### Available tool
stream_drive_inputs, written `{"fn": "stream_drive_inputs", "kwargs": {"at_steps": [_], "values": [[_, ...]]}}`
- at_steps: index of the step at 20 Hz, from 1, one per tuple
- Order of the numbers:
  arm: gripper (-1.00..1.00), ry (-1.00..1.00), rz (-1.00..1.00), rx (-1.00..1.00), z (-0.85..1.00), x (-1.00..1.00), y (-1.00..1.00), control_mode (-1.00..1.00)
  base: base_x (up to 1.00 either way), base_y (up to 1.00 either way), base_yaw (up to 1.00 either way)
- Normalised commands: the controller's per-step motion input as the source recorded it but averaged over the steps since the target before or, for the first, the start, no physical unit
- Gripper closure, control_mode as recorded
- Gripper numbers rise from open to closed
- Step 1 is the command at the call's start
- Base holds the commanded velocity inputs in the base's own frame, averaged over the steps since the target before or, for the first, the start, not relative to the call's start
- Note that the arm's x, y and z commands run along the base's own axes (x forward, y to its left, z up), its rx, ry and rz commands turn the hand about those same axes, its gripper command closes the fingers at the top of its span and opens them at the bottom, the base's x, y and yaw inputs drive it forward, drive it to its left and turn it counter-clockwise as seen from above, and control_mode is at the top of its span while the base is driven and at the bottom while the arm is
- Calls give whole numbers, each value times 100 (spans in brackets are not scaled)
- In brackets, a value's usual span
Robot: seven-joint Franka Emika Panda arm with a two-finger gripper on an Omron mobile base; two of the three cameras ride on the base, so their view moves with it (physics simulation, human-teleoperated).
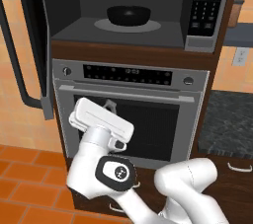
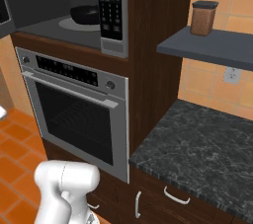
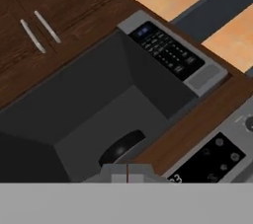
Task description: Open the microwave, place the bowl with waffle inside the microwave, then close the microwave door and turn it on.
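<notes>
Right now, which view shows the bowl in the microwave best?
Left base view: the bowl sits whole on the turntable, seen head-on through the open cavity. The right base view catches part of it beside the keypad; the hand view shows a dark sliver low in frame.

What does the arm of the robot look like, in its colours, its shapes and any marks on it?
The arm is made of glossy white, rounded segments, thick and tube-like. One joint carries a round dark cap with a white disc and a small dark mark in its middle. The hand is a flat, white, box-like block with rounded edges. No cables show. In the right base view a smooth white rounded segment rises.
</notes>
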Motion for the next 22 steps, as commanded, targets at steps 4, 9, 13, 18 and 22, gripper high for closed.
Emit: {"fn": "stream_drive_inputs", "kwargs": {"at_steps": [4, 9, 13, 18, 22], "values": [[100, 0, 0, -16, 0, 3, 94, -100, 0, 0, 0], [100, 0, 0, -21, 0, 5, 100, -100, 0, 0, 0], [100, -4, 0, -24, 0, 0, 95, -100, 0, 0, 0], [100, -7, 0, -20, 14, 0, 75, -100, 0, 0, 0], [100, -7, 0, -12, 29, 0, 45, -100, 0, 0, 0]]}}
